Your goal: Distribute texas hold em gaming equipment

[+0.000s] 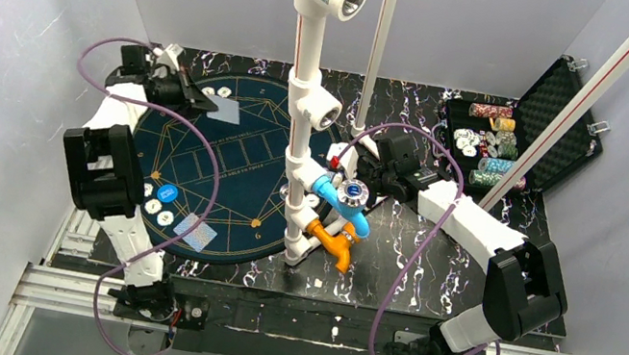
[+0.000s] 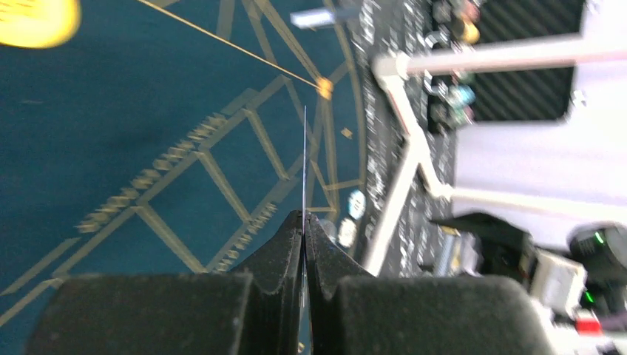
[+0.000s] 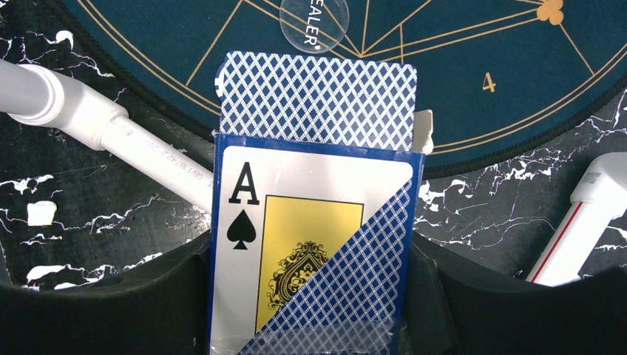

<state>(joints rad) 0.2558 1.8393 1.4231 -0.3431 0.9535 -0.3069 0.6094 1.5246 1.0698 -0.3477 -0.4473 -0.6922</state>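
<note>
My left gripper (image 1: 205, 103) hovers over the far left of the blue-green poker mat (image 1: 233, 173), shut on a single playing card (image 1: 226, 110). In the left wrist view that card (image 2: 304, 159) shows edge-on as a thin line out of the pinched jaws (image 2: 304, 218). My right gripper (image 1: 391, 167) sits right of the mat, shut on a deck box (image 3: 314, 244) printed with an ace of spades. Blue-backed cards (image 3: 318, 96) stick out of the box top. Another card (image 1: 200, 234) lies at the mat's near edge beside a blue chip (image 1: 168, 194) and white chips (image 1: 152, 206).
A white pipe frame (image 1: 303, 107) with blue and orange fittings stands mid-table between the arms. An open black case (image 1: 543, 130) with chip stacks (image 1: 493, 141) sits at the back right. A clear dealer button (image 3: 314, 22) lies on the mat. A yellow chip (image 2: 37, 18) lies near the left gripper.
</note>
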